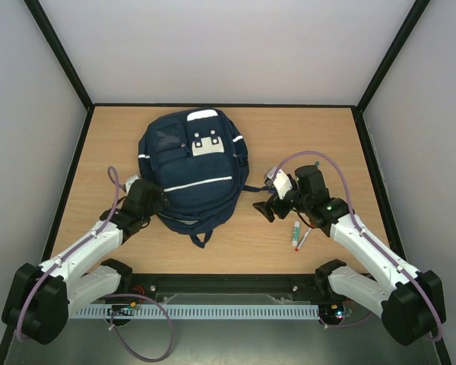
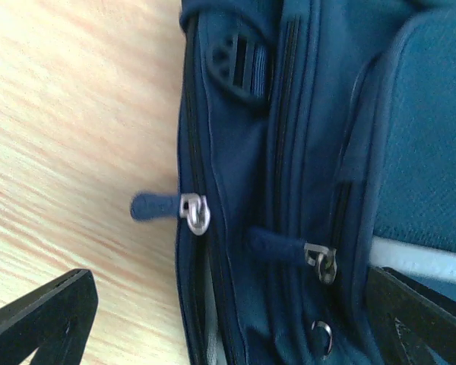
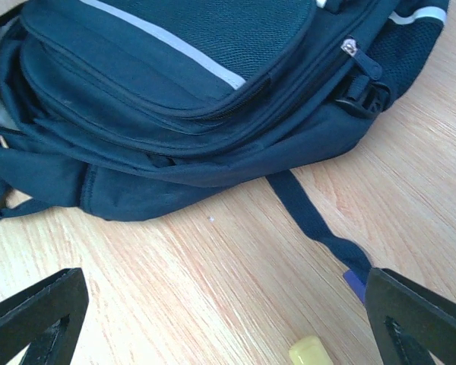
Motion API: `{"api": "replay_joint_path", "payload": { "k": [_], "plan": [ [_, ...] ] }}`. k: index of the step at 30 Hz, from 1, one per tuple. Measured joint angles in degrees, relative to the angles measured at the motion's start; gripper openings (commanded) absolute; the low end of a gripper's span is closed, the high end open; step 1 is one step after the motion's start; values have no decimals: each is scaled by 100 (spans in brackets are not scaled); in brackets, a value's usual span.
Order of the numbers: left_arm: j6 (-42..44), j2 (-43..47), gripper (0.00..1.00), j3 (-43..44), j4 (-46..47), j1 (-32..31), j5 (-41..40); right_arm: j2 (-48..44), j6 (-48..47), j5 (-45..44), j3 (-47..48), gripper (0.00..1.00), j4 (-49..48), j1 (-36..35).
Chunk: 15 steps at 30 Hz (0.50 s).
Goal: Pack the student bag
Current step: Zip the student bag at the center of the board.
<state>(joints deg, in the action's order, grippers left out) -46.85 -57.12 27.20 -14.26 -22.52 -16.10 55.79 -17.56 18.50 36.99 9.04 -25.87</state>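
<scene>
navy student bag (image 1: pixel 191 171), white stripes, a zip partly open

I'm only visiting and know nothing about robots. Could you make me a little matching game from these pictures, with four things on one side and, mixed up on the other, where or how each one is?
Things:
1. student bag
2. left gripper
3. right gripper
4. pens

Places or states:
A. open, over bare wood by the bag's loose strap
B. lying on the table next to the right arm
C. open, at the bag's side, by its zipper pulls
D. flat on the table, between the two arms

Pairs: 1-D, 2-C, 3-A, 4-B.
</scene>
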Motion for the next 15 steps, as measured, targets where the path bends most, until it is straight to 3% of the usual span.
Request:
{"api": "replay_joint_path", "payload": {
  "k": [10, 15],
  "plan": [
    [-431, -269, 80, -737, 1252, -61, 1185, 20, 221, -306, -37, 100, -48, 0],
    [-352, -439, 78, -761, 1696, -713, 1469, 22, 280, -409, -37, 99, -101, 0]
  ]
}}
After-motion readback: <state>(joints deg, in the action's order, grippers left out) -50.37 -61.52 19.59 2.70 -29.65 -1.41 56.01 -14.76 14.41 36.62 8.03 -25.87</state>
